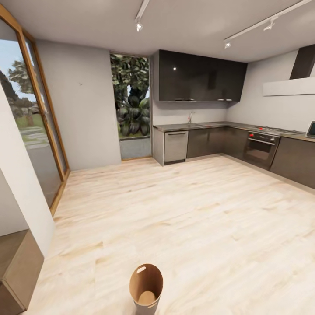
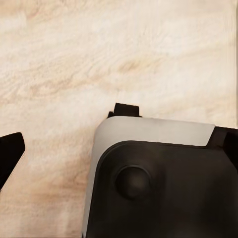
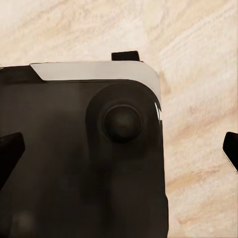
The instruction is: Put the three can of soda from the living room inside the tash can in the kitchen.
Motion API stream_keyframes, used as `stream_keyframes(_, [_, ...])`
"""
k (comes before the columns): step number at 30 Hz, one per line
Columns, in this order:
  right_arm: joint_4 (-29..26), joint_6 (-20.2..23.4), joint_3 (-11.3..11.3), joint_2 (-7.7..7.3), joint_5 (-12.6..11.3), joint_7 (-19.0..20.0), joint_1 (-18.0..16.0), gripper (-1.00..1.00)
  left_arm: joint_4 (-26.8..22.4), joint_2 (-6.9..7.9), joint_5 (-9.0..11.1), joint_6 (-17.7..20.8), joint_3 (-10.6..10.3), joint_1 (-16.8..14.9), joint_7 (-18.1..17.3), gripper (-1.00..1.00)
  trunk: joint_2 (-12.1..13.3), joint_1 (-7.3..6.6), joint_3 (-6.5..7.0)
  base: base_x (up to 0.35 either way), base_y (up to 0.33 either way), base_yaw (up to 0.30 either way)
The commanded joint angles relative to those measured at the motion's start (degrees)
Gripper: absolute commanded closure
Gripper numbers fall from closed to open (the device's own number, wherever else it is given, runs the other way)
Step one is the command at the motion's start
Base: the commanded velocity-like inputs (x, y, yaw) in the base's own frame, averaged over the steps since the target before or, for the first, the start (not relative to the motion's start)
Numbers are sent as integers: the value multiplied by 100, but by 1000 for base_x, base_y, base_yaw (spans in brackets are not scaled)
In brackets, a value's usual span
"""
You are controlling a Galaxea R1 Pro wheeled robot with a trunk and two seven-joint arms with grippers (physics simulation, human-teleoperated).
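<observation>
In the head view I see the bin [image 1: 145,288] upright on the wood floor [image 1: 183,210] at bottom centre, its rim open toward me and its inside apparently empty; kitchen cabinets [image 1: 218,142] stand far off at upper right. Both wrist views look down past the robot's base [image 2: 158,183] at floor. Each hand's fingertips [image 3: 230,148] sit wide apart at the frame edges, holding nothing, so I cannot judge which hand is nearer.

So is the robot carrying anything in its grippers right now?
Nothing is held. The left gripper and the right gripper both have their fingers spread wide, with no can between them. The tash can stands on the wood floor.
</observation>
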Motion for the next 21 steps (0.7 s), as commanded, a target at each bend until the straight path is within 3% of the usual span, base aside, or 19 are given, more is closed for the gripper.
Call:
stream_keyframes(1, [0, 0, 0, 0, 0, -1, 0, -100, 0, 0, 0, 0, 0, 0, 1, -100, 0, 0, 0, 285, 0, 0])
stream_keyframes(11, [0, 0, 0, 0, 0, 1, -1, -100, 2, -10, -39, 0, -4, 0, -6, -100, 0, 0, 0, 94, 0, 0])
stream_keyframes(21, [0, 0, 8, 0, 0, 3, -1, -100, 8, -5, -53, 0, -9, 0, -48, -100, 0, 0, 0, 300, 0, 0])
